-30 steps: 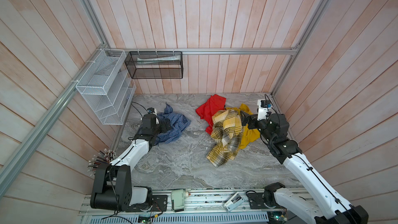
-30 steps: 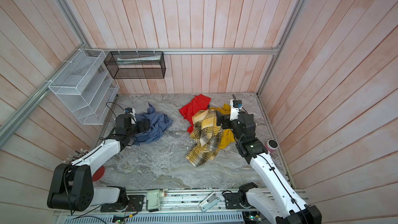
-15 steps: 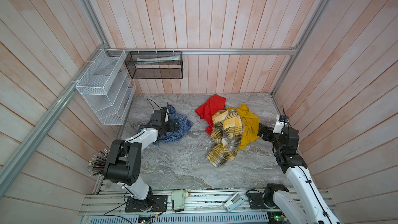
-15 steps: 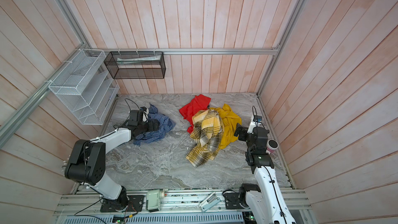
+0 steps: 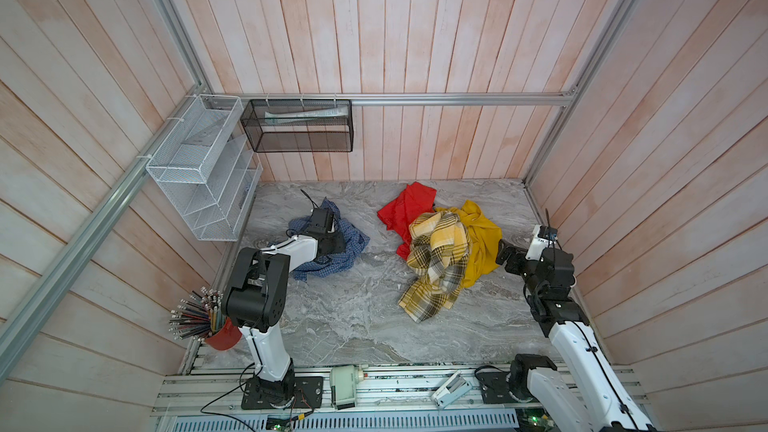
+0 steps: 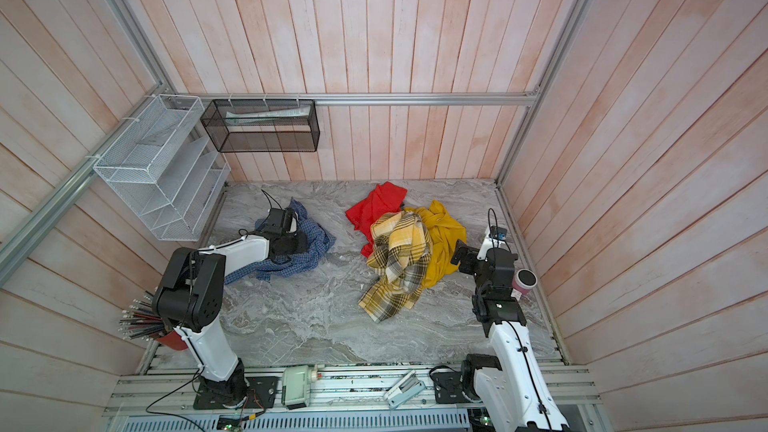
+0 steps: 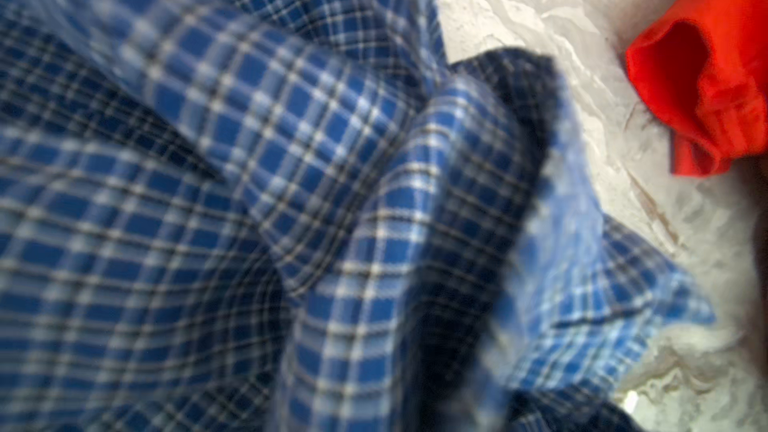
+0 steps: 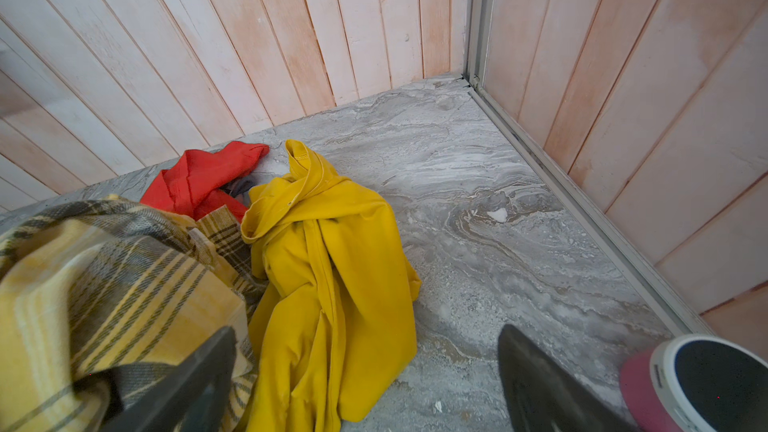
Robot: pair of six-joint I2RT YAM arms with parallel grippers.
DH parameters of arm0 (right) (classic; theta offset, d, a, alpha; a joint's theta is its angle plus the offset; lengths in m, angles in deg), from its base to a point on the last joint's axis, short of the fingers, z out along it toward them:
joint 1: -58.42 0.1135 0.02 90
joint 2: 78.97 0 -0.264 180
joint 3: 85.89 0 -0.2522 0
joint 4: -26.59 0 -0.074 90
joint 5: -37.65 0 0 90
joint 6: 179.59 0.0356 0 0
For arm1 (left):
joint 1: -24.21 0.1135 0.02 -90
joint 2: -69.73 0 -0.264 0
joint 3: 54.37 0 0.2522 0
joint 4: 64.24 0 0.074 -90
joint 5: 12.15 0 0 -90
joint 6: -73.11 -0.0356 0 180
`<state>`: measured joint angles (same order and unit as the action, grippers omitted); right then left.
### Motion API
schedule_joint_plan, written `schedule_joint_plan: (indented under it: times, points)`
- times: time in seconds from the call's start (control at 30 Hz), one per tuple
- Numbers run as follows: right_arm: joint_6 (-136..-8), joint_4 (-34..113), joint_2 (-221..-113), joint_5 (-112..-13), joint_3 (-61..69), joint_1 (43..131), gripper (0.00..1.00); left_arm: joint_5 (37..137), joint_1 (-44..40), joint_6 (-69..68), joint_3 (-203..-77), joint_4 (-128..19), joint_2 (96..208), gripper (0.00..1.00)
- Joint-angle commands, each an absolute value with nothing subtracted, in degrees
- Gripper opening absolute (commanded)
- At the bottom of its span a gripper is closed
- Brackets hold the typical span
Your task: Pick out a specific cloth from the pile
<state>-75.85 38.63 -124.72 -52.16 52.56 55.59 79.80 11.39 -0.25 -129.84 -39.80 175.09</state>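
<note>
The cloth (image 5: 351, 238) (image 6: 318, 238), blue-and-white checked, lies crumpled on the marble floor, left of and apart from the pile (image 5: 440, 251) (image 6: 401, 255) of red, mustard yellow and yellow plaid fabrics. My left gripper (image 5: 337, 245) (image 6: 297, 245) rests down on the cloth. In the left wrist view the cloth (image 7: 291, 160) fills most of the frame and hides the fingers. My right gripper (image 5: 505, 257) (image 6: 459, 257) (image 8: 365, 371) stands open just right of the pile (image 8: 328, 268), holding nothing, its fingers (image 8: 199, 380) wide apart.
A pink cup (image 6: 524, 282) (image 8: 698, 384) stands by the right wall beside my right wrist. A white wire rack (image 5: 199, 168) and a black mesh basket (image 5: 297, 126) hang on the walls. A red pot of pencils (image 5: 220, 332) sits at the front left.
My left gripper has slid a little right onto the blue cloth, its elbow folding back. My right gripper has drawn back from the pile toward the right wall, still open.
</note>
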Motion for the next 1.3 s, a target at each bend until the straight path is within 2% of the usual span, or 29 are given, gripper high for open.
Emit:
schedule_joint_plan:
  times: [0.0,0.03,0.4,0.6,0.8,0.93,1.07,1.27]
  points:
    - [-75.11,37.01,-125.02,-51.54,52.98,55.12,0.98,80.73,11.54,-0.18,-127.35,-40.73,173.31,0.04]
    - [-75.0,36.93,-125.02,-51.68,52.95,55.08,0.98,80.7,11.57,-0.2,-127.24,-41.17,172.13,0.0]
    - [-74.22,36.13,-124.67,-53.05,53.51,54.99,0.98,76.13,15.71,5.38,-130.95,-48.75,153.81,0.0]
    - [-73.95,35.9,-124.38,-53.53,53.49,54.95,0.98,70.08,16.78,6.89,-135.93,-50.39,149.14,0.0]
    - [-73.73,35.87,-124.32,-54.1,53.6,54.99,0.98,62.2,16.76,11.15,-135.31,-55.89,147.6,0.0]
    - [-73.51,36.06,-124.15,-54.22,53.8,54.97,0.98,60.44,16.77,13.79,-133.6,-59.17,149.3,0.0]
    - [-73.29,36.3,-123.8,-54.23,54.14,54.99,0.98,56.62,16.85,15.79,-128.44,-61.52,151.48,0.0]
    - [-72.81,36.22,-123.53,-54.35,54.57,54.99,0.98,59.15,18.29,20.5,-121.13,-61.6,154.51,0.0]
